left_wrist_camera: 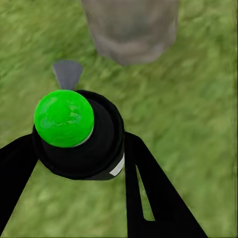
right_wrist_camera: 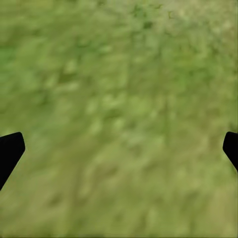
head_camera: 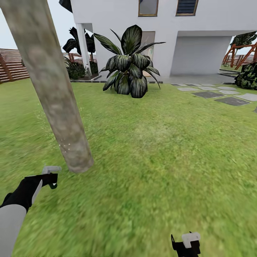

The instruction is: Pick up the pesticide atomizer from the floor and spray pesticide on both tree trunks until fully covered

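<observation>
Here, fingers (left_wrist_camera: 148,188) clamp round-topped atomizer (left_wrist_camera: 74,134) near mottled trunk (head_camera: 53,96).

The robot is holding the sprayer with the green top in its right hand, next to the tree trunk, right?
Not quite. The left gripper holds the sprayer with the green top, beside the tree trunk. The left wrist view shows the fingers closed around it. The right gripper is open over bare grass.
</observation>
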Tool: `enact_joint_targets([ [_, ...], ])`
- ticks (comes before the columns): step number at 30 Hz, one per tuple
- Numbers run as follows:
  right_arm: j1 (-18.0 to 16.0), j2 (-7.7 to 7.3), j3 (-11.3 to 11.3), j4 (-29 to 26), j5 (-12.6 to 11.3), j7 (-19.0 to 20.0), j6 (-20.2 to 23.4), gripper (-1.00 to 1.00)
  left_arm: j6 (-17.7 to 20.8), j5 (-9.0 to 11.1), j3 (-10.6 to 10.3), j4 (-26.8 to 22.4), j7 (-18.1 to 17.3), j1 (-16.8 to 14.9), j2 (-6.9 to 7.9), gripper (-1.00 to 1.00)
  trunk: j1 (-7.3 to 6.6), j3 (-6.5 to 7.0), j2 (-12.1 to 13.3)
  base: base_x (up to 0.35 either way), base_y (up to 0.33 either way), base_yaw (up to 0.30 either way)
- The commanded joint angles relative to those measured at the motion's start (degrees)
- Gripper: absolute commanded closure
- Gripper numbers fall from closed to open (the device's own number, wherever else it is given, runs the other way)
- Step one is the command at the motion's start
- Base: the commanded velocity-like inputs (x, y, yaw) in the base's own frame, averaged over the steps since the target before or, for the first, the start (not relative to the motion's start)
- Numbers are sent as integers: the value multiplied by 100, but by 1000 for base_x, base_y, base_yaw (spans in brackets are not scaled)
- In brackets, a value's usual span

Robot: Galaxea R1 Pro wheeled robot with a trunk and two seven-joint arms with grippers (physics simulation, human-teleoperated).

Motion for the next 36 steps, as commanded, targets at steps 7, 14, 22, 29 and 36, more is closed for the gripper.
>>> enact_joint_targets([
  [7, 0, -10, 1, -4, 0, -6, -2, -100, 116, -65, -269, 61, -8, -852, 36, 100, 0, -1, 0, 0, 0, 1],
  [14, 0, -5, 1, -4, 0, -6, 1, -100, 190, -115, -377, 23, -933, -1084, 577, 100, 0, -1, 0, 0, 0, 0],
  [22, 0, -8, 1, -4, 0, -6, -5, -100, 615, -180, -1024, -215, -1369, -1127, 428, 100, 0, -1, 0, 0, 0, 0],
  [29, 0, -3, 1, -4, 0, -6, -3, -100, 872, -234, -1065, -369, -1960, -1392, 1002, 100, 0, -1, 0, 0, 0, 0],
  [36, 0, -7, 1, -4, 0, -6, 1, -100, 1602, -207, -1082, -1204, -2181, -1469, 849, 100, 0, -1, 0, 0, 0, 0],
])
